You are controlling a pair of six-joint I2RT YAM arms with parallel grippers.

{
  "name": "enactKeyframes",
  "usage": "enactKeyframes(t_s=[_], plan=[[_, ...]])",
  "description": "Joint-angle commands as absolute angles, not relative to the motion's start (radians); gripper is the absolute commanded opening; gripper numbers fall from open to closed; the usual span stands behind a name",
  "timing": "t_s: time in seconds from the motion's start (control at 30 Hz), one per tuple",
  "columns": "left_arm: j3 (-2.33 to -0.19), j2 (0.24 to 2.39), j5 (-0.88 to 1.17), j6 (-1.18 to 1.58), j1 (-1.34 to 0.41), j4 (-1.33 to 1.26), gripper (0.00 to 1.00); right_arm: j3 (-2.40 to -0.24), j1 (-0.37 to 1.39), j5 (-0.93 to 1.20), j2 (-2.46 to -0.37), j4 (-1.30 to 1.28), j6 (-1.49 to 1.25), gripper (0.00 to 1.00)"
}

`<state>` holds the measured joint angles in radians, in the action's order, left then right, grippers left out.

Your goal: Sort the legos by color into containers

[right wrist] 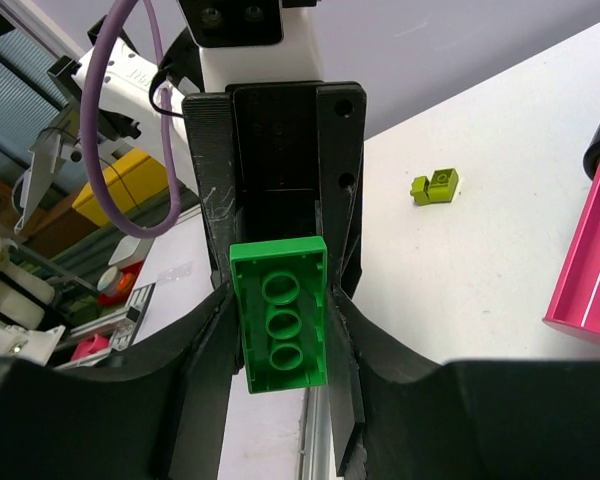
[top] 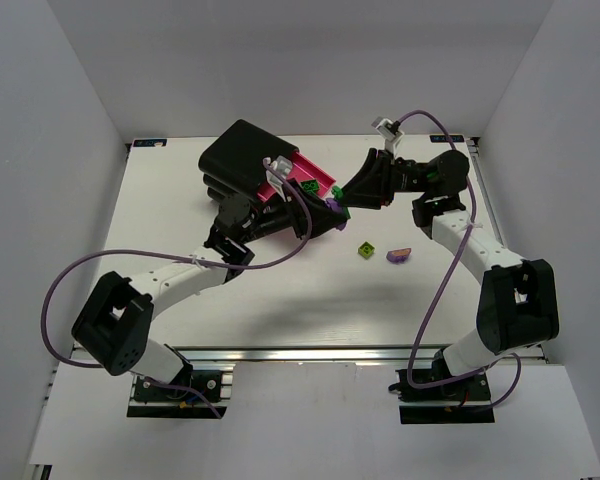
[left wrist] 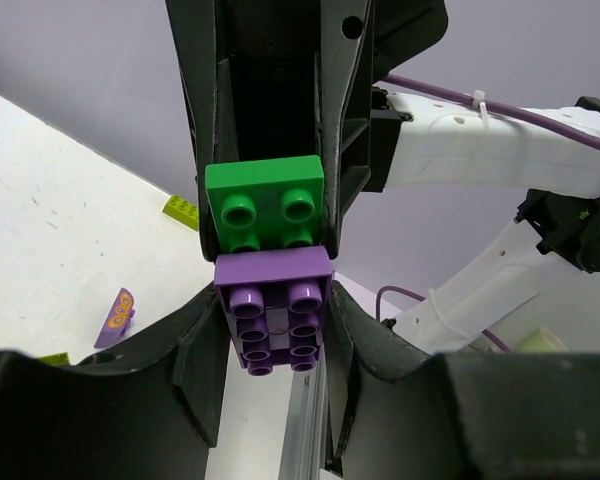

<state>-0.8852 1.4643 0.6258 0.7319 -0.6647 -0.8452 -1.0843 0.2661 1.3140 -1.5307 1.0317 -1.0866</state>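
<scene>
- Top external view is showing the left end effector (top: 325, 213) and the right end effector (top: 353, 198) sitting tip to tip near the middle of the frame, just right of a pink drawer (top: 302, 182).
- The drawer is standing pulled out of the black casing (top: 240, 150) in the upper centre-left, and something green is lying inside it.
- In the left wrist view, the left end effector is clamping a purple brick (left wrist: 275, 320) between its fingers (left wrist: 205, 345). The brick is sitting low in the centre of the frame with its studs facing the camera.
- A green brick (left wrist: 265, 205) is sitting directly above the purple one, its lower edge touching the purple brick's upper edge.
- The right end effector is coming in from the top of that frame, its jaws lying against both sides of the green brick.
- In the right wrist view, the right end effector is closed on the green brick, which is showing its hollow underside in the centre of the frame. The purple brick is hidden there.
- A yellow-green brick (top: 366, 249) and a small purple piece (top: 399, 254) are lying loose on the white bench (top: 280, 310), lower right of the two end effectors in the top view. They are lying near each other but apart.
</scene>
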Motion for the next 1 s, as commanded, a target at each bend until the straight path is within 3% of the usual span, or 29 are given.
enactKeyframes(t_s=[0.0,0.53,0.6,0.73,0.97], plan=[[-0.879,1.371,0.621,0.684,-0.653,-0.784,0.0,-1.126,0.235,1.324,-1.508,1.035,-1.055,0.0],[-0.868,1.318,0.586,0.595,-0.581,-0.618,0.0,-1.155,0.173,1.351,-1.557,0.979,-0.979,0.0],[-0.868,1.302,0.584,0.565,-0.581,-0.557,0.0,-1.195,0.179,1.342,-1.555,0.843,-0.857,0.0],[-0.847,1.218,0.514,0.479,-0.581,-0.343,0.0,-1.411,0.235,1.074,-1.563,-0.068,-0.048,0.0],[-0.746,0.979,0.189,0.405,-0.581,0.163,0.0,-1.581,0.339,0.777,-1.729,-0.207,0.13,0.0]])
